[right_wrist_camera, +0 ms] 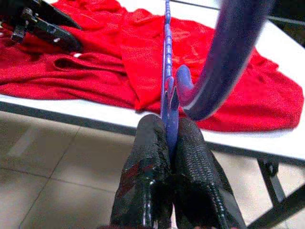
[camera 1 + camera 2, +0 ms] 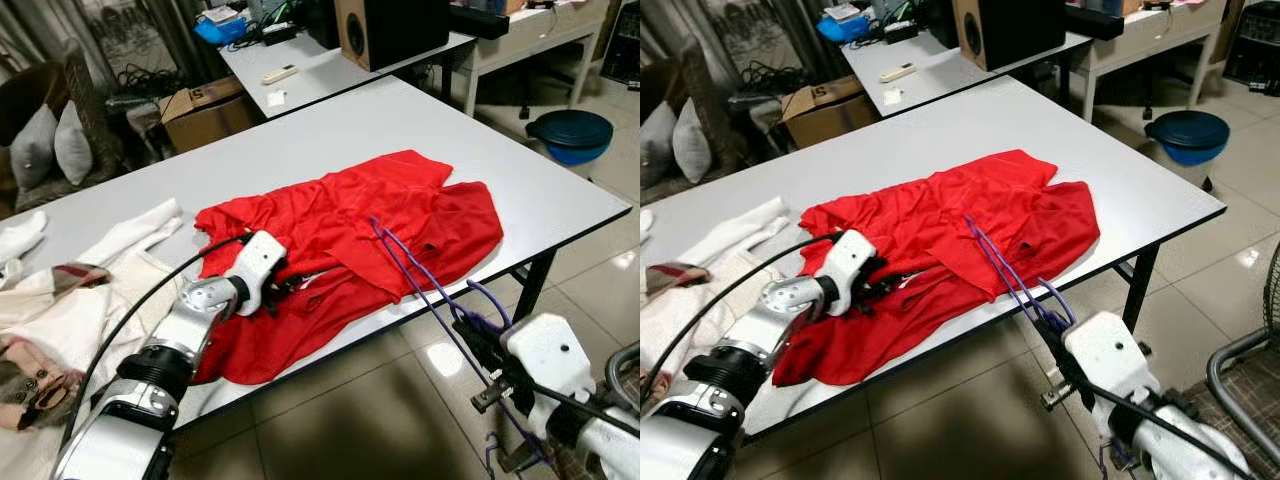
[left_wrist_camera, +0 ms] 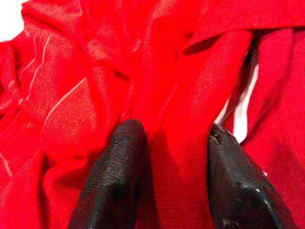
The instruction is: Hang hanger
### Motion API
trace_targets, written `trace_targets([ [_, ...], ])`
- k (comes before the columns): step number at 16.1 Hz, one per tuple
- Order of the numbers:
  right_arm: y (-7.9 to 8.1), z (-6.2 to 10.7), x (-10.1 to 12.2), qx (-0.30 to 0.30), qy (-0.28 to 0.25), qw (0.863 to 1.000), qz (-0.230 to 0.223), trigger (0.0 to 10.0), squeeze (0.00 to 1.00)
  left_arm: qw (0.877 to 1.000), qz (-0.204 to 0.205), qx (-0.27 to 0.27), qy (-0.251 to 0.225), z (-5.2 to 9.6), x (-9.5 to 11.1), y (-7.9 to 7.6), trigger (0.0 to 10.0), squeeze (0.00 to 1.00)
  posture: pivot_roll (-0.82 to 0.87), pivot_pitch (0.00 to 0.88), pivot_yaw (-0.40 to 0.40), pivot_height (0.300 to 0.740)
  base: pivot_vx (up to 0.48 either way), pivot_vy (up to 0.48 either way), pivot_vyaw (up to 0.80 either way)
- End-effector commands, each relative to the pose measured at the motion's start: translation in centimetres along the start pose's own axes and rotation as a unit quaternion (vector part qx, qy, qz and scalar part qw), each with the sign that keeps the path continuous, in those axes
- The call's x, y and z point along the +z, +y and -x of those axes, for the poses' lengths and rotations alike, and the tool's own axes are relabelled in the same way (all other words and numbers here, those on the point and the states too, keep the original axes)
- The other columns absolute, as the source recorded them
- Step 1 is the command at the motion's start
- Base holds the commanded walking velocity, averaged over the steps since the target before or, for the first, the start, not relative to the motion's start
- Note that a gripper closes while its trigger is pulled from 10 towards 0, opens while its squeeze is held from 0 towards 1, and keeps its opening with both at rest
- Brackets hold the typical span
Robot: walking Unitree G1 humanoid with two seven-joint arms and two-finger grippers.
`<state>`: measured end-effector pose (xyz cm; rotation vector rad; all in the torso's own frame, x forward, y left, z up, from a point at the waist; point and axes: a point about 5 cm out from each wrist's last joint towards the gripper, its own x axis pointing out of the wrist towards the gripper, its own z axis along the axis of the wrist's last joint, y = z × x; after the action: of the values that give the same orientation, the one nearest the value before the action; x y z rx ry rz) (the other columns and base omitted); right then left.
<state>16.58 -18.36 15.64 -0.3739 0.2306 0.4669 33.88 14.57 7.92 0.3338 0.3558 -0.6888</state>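
1. Along the near edge of the white table [image 2: 330, 125], a red garment [image 2: 350, 240] is lying crumpled and spread flat, reaching toward the table's right corner.
2. The left gripper [image 2: 280, 285] is pressing down into the red garment close to the near edge; in the left wrist view its two black fingers [image 3: 112, 183] are standing apart with a fold of red cloth running between them, released rather than clenched.
3. The right gripper [image 1: 169, 143] is hovering just off the near edge, clenched on the purple hanger [image 2: 420, 275]; the right wrist view is showing the thin bar pinched between both fingertips.
4. The purple hanger is stretching from that grip up over the garment, its far end held in the air above the garment's middle, its hook curving beside the gripper.
5. White and patterned clothes [image 2: 60, 290] are lying at the table's left end.
6. A cardboard box [image 2: 205, 110] is sitting on the floor beyond the far edge; a blue basin [image 2: 570, 135] is sitting past the right edge.
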Motion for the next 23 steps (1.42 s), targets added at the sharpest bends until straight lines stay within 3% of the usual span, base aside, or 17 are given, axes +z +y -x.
trace_targets([
  [1, -0.1, 0.0, 0.7, 0.016, -0.012, 1.000, 0.008, 10.0, 0.00, 1.000, 0.007, 0.020, -0.010, 0.9, 0.0, 1.1, 0.0, 0.00, -0.15, 0.000, 0.176, 0.740, 0.000, 0.000, 0.00],
  [3, -0.4, -0.3, 0.9, 0.031, -0.017, 0.999, 0.019, 10.0, 0.00, 0.998, 0.034, 0.008, -0.059, 1.1, 1.2, 0.9, 0.0, 0.00, -0.14, 0.000, 0.156, 0.740, 0.000, 0.000, 0.00],
  [7, -0.4, -0.5, 1.6, 0.035, -0.033, 0.999, 0.017, 10.0, 0.00, 0.997, 0.035, 0.032, -0.067, 1.0, 2.0, 1.7, 0.0, 0.00, -0.14, 0.000, 0.161, 0.740, 0.000, 0.000, 0.00],
  [10, -0.4, -0.2, 2.1, 0.032, -0.059, 0.998, 0.002, 10.0, 0.00, 0.984, 0.058, 0.068, -0.154, 0.1, 7.4, 3.0, 0.0, 0.00, -0.13, 0.000, 0.167, 0.740, 0.000, 0.000, 0.00],
  [12, -0.1, 0.3, 2.8, 0.032, -0.089, 0.995, -0.017, 10.0, 0.00, 0.970, 0.066, 0.064, -0.225, 0.0, 12.0, 3.5, 0.0, 0.00, -0.14, 0.000, 0.189, 0.740, 0.000, 0.000, 0.00],
  [13, 0.1, 0.4, 2.9, 0.031, -0.094, 0.995, -0.021, 10.0, 0.00, 0.969, 0.059, 0.058, -0.233, -0.1, 12.8, 3.5, 0.0, 0.00, -0.14, 0.000, 0.200, 0.740, 0.000, 0.000, 0.00],
  [14, 0.2, 0.6, 2.9, 0.031, -0.093, 0.995, -0.024, 10.0, 0.00, 0.973, 0.052, 0.045, -0.222, -0.3, 12.7, 3.2, 0.0, 0.00, -0.15, 0.000, 0.209, 0.740, 0.000, 0.000, 0.00],
  [16, 0.7, 0.8, 2.7, 0.031, -0.090, 0.995, -0.031, 10.0, 0.00, 0.987, 0.019, 0.035, -0.156, -1.2, 10.1, 2.4, 0.0, 0.00, -0.15, 0.000, 0.217, 0.740, 0.000, 0.000, 0.00],
  [17, 0.9, 0.9, 2.6, 0.032, -0.087, 0.995, -0.037, 10.0, 0.00, 0.994, 0.011, 0.042, -0.104, -1.7, 8.1, 2.0, 10.0, 0.00, -0.15, 0.000, 0.220, 0.740, 0.000, 0.000, 0.00],
  [18, 1.2, 1.0, 2.4, 0.033, -0.084, 0.995, -0.042, 10.0, 0.00, 0.996, -0.007, 0.056, -0.063, -1.8, 6.4, 1.9, 10.0, 0.00, -0.15, 0.000, 0.220, 0.740, 0.000, 0.000, 0.00],
  [19, 1.4, 1.0, 2.2, 0.037, -0.078, 0.995, -0.044, 10.0, 0.00, 0.997, 0.006, 0.062, -0.048, -1.7, 5.6, 2.0, 10.0, 1.00, -0.15, 0.000, 0.219, 0.740, 0.000, 0.000, 0.00],
  [20, 1.6, 1.0, 2.1, 0.041, -0.073, 0.996, -0.045, 10.0, 0.00, 0.997, 0.022, 0.065, -0.044, -1.5, 5.3, 2.3, 10.0, 1.00, -0.15, 0.000, 0.217, 0.740, 0.000, 0.000, 0.00],
  [23, 1.7, 1.0, 1.9, 0.048, -0.070, 0.995, -0.045, 10.0, 0.00, 0.997, 0.001, 0.056, -0.055, -1.0, 5.6, 3.0, 10.0, 1.00, -0.14, 0.000, 0.217, 0.740, 0.000, 0.000, 0.00],
])
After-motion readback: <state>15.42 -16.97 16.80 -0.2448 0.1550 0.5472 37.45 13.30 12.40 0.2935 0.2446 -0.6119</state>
